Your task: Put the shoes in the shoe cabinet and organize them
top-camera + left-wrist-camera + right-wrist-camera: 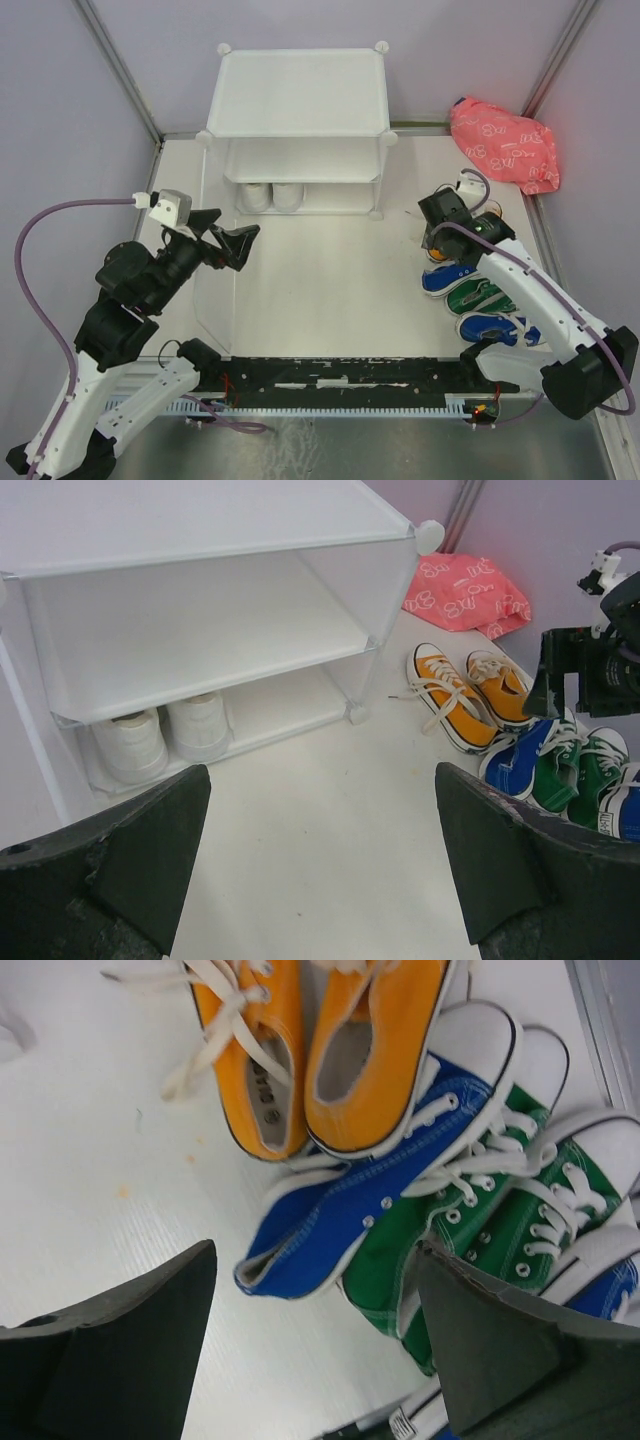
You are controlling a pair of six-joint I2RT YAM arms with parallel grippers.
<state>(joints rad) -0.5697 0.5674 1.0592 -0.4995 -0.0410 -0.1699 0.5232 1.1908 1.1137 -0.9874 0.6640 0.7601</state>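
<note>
The white shoe cabinet (298,95) stands at the back centre, front open; it also shows in the left wrist view (200,630). A white pair (272,197) sits on its bottom level (160,738). On the right lie two orange shoes (255,1070), a blue shoe (360,1210), green shoes (480,1230) and another blue shoe (495,328). My right gripper (315,1250) is open, hovering over the blue shoe's heel, holding nothing. My left gripper (320,775) is open and empty above the table, left of centre (232,248).
A pink patterned bag (505,143) lies at the back right corner. The cabinet's translucent front panel (215,300) hangs open to the left, close to my left arm. Pale purple walls enclose the table; a black rail (340,372) runs along the near edge.
</note>
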